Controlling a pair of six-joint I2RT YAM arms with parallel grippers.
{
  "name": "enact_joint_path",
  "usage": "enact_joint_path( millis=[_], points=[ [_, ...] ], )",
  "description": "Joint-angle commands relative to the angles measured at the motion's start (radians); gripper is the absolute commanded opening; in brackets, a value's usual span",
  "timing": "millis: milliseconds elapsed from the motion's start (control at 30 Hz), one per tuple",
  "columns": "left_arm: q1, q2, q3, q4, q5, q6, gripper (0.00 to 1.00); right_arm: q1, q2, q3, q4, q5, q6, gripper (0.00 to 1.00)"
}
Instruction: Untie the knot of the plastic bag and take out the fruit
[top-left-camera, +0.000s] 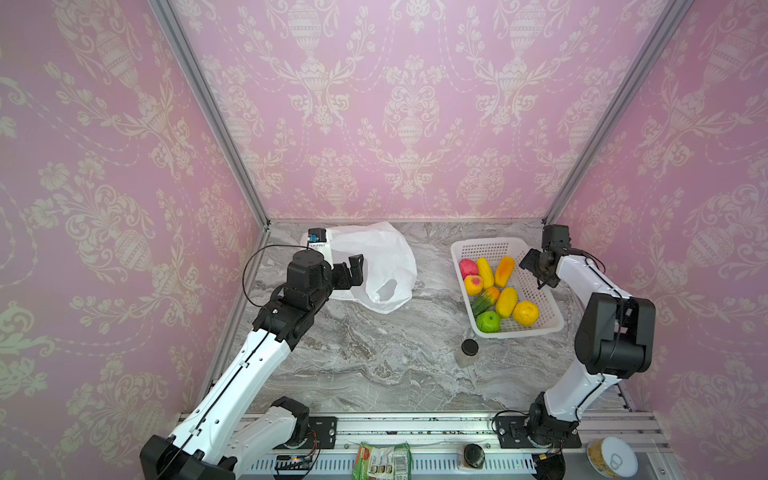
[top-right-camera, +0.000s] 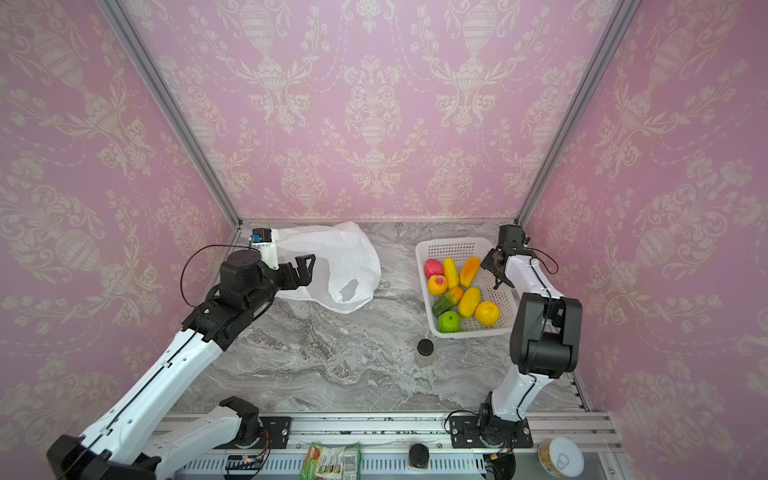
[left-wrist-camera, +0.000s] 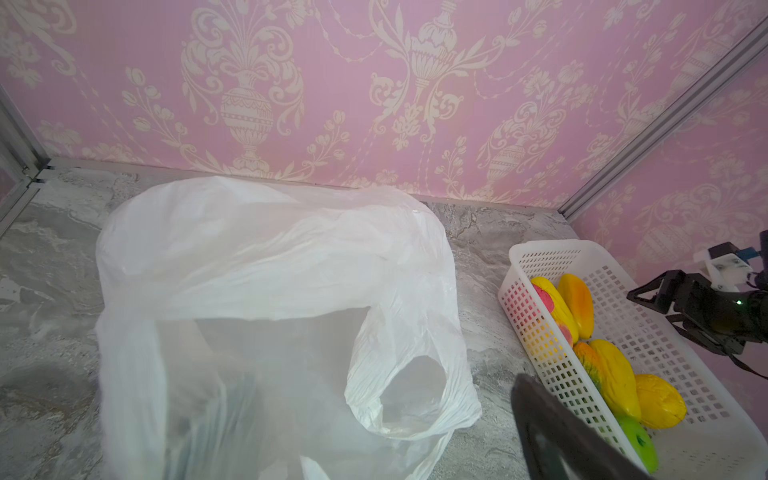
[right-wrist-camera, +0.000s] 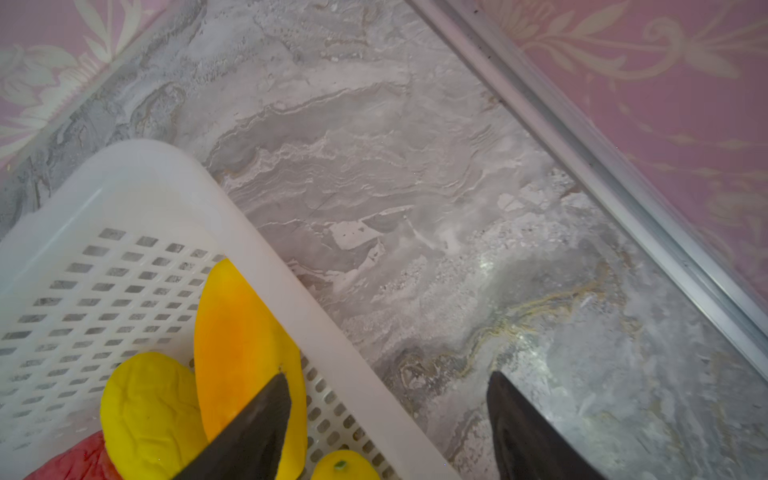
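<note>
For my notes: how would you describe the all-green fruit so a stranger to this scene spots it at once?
Find the white perforated basket on the right of the marble table. In its near corner, closest to the black-lidded jar, sits the green apple. It is round and wholly green; the green-orange fruit beside it is elongated, the rest yellow, orange or pink.

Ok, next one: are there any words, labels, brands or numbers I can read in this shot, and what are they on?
No text here is legible.
Green packet on the front rail: printed panels, too blurred to read.
Tin at the front right: yellowish printed side, too small to read.
Blue tag on the left arm: no marking can be made out.
</note>
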Motion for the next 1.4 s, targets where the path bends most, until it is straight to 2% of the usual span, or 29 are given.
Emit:
enact_joint_path(
  millis=[0,100,267,367,500,633,800,867,900,967,1033,1133,1267,1367],
  points=[
    [0.014,-0.013,-0.041,-0.091,-0.031,-0.023,0.99,0.012,0.002,-0.002,-0.017,-0.173,-0.006,0.71],
    [0.021,0.028,-0.068,-0.084,-0.031,-0.023,0.99,0.061,-0.013,-0.016,-0.003,-0.181,-0.008,0.70],
    [0.055,0.281,0.009,-0.096,0.061,-0.030,0.99,0.164,-0.042,-0.058,0.001,-0.191,0.008,0.67],
    [0.062,0.437,0.108,-0.101,0.089,-0.032,0.99,0.207,-0.057,-0.085,0.031,-0.210,0.036,0.62],
    [0.057,0.565,0.244,-0.097,0.241,-0.051,0.99,0.277,-0.053,-0.066,0.033,-0.234,0.042,0.61],
    [0.047,0.523,0.305,-0.179,0.227,-0.055,0.99,0.303,-0.093,-0.039,0.010,-0.233,0.020,0.66],
    [0.049,0.296,0.259,-0.194,0.210,-0.020,0.99,0.291,-0.271,-0.075,-0.007,-0.097,-0.035,0.81],
    [0.054,0.209,0.221,-0.164,0.226,-0.027,0.99,0.266,-0.346,-0.115,0.021,-0.101,-0.037,0.86],
    [0.059,0.178,0.212,-0.176,0.205,-0.051,0.99,0.253,-0.376,-0.124,0.031,-0.117,-0.036,0.87],
    [0.060,0.170,0.234,-0.274,0.081,-0.090,0.99,0.233,-0.426,-0.179,0.035,-0.135,-0.032,0.88],
    [0.060,0.215,0.265,-0.356,0.013,-0.061,0.99,0.228,-0.460,-0.196,0.030,-0.141,-0.036,0.89],
    [0.060,0.354,0.332,-0.495,-0.090,-0.008,0.99,0.227,-0.495,-0.221,0.028,-0.141,-0.049,0.90],
    [0.045,0.529,0.410,-0.582,-0.058,0.041,0.99,0.222,-0.511,-0.264,0.049,-0.126,-0.063,0.91],
    [-0.004,0.636,0.507,-0.681,-0.180,0.091,0.99,0.218,-0.505,-0.277,0.058,-0.120,-0.067,0.92]
  ],
)
